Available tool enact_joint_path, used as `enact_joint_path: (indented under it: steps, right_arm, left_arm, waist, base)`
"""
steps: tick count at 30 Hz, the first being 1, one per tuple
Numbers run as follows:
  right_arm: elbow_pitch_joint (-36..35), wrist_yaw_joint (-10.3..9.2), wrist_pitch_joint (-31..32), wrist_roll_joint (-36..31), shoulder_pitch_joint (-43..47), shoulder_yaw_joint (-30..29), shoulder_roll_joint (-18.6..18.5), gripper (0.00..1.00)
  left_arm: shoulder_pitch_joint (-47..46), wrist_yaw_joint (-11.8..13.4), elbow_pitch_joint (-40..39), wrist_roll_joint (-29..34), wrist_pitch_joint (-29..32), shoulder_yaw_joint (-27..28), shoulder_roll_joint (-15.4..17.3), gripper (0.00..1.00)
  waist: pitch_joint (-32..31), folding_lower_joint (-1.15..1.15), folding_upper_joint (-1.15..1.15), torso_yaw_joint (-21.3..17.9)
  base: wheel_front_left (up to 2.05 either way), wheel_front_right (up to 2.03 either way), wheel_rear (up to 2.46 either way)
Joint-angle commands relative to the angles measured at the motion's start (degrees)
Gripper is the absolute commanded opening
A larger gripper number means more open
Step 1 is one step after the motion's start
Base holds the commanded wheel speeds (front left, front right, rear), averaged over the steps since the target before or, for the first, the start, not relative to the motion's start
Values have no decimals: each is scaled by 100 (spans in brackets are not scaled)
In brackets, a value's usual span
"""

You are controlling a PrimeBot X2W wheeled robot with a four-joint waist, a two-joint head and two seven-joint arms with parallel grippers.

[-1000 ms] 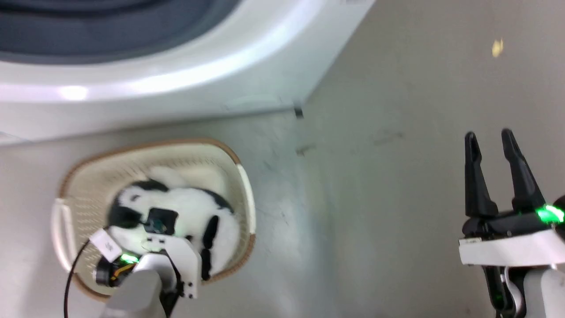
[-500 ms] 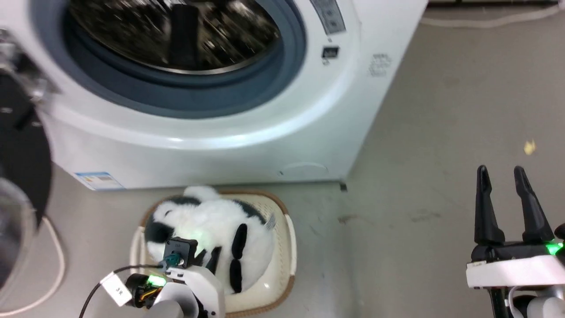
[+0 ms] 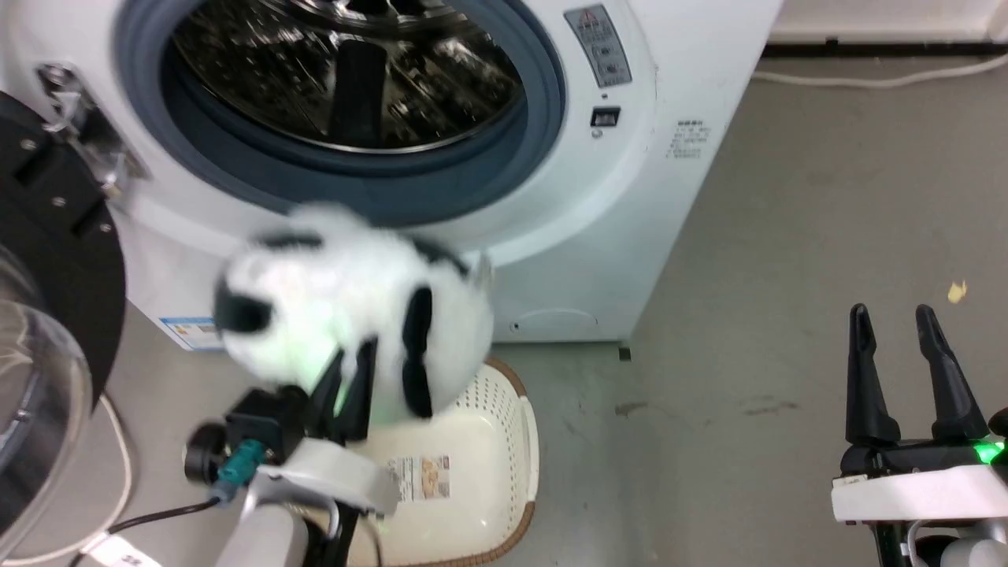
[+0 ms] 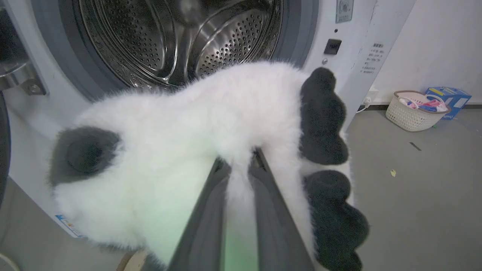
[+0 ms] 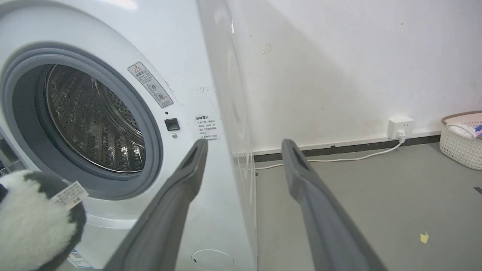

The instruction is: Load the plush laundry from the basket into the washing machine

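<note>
Head view: I'm seeing the plush laundry (image 3: 346, 307) hanging above the basket (image 3: 516, 425), in front of the washing machine (image 3: 614, 236) and just below its open drum mouth. Its long axis is running across, black ear to the left, black limbs to the right. The left gripper (image 3: 346, 378) is reaching up from below, pinching white fur; the left wrist view is making that clamp plain. The right wrist view is adding a paper tag (image 5: 69, 194) on the toy. The right gripper (image 3: 894, 315) is hovering over the floor (image 3: 787, 236), fingers spread, holding nothing.
</note>
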Motion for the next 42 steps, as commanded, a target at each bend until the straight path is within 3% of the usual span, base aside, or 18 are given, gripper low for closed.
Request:
enact_joint_path:
  steps: [1, 7, 15, 17, 22, 25, 26, 37, 38, 39, 42]
  right_arm:
    - [-41, -4, -24, -19, -7, -18, -4, 100]
    - [-100, -4, -24, -22, -143, 15, -4, 100]
    - [-180, -4, -24, 159, -519, 158, -4, 100]
    - [-200, -4, -24, 317, -703, 220, -4, 100]
    - [-205, -4, -24, 507, -969, 367, -4, 100]
    - [-202, -4, -24, 637, -1090, 417, -4, 100]
    - [-199, -4, -24, 733, -1178, 453, -4, 100]
    - [-164, -4, -24, 823, -1311, 463, -4, 100]
    - [-163, -4, -24, 815, -1323, 453, -4, 100]
    - [-165, -4, -24, 800, -1333, 441, -4, 100]
    - [-211, -4, -24, 737, -1351, 376, -4, 100]
  left_arm:
    - [-55, -22, -437, 52, -39, 156, -70, 0]
    - [-655, -145, -1118, 290, -39, 359, 50, 0]
    - [-2558, -213, -720, 290, 391, 541, 446, 0]
    - [-3629, -190, -164, 259, 873, 723, 707, 0]
    - [-4949, -163, 785, 299, 1216, 906, 1114, 0]
    - [-5639, -192, 1298, 488, 1358, 765, 1332, 0]
    - [-6199, -157, 1843, 603, 1501, 705, 1456, 0]
    - [-7155, -54, 3373, 1075, 1701, 263, 1680, 0]
    - [-7151, -46, 3456, 1084, 1643, 241, 1669, 89]
    - [-7139, -33, 3530, 1094, 1568, 220, 1660, 100]
    - [-7038, 8, 3731, 1061, 1277, 209, 1606, 100]
  waist:
    - [197, 0, 0, -68]
    - [767, 0, 0, -295]
    - [1805, 0, 0, -716]
    - [2334, 0, 0, -956]
    - [2878, 0, 0, -1248]
    - [3125, 0, 0, -1387]
    - [3290, 0, 0, -1476]
    - [3484, 0, 0, -1518]
    - [3458, 0, 0, -1494]
    - [3424, 0, 0, -1467]
    - [3250, 0, 0, -1363]
  base:
    - [0, 0, 0]
    - [0, 0, 0]
    - [0, 0, 0]
    - [0, 0, 0]
    - [0, 0, 0]
    - [0, 0, 0]
    - [0, 0, 0]
    - [0, 0, 0]
    - [0, 0, 0]
    - [0, 0, 0]
    - [0, 0, 0]
